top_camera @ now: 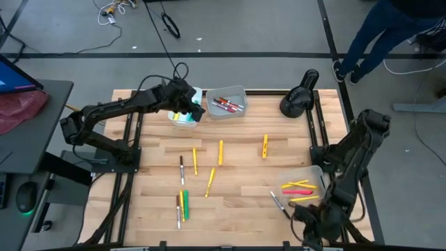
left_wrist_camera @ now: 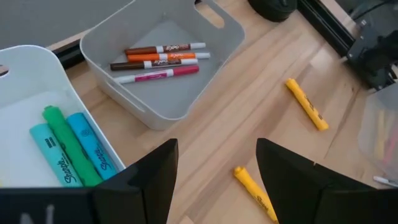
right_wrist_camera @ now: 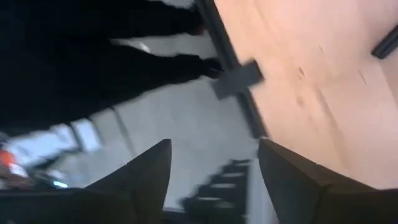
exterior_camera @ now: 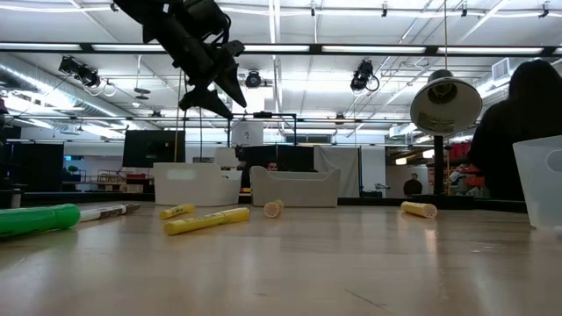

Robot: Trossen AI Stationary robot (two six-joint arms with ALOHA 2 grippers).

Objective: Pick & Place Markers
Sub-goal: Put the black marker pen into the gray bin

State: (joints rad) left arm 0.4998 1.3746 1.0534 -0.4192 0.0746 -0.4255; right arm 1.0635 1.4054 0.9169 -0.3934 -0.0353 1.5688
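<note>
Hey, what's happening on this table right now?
A two-armed robot is sorting markers into bins. The left gripper hovers open and empty above the white bin holding green and blue markers, next to the grey bin with red ones. The right gripper is open at the table's near right corner. Yellow markers lie loose on the table.

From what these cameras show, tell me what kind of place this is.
Probably a robotics lab or workshop in a large industrial hall: a wooden table set up with two robot arms, exposed ceiling ducts and track lights overhead, and cables trailing across the concrete floor.
</note>
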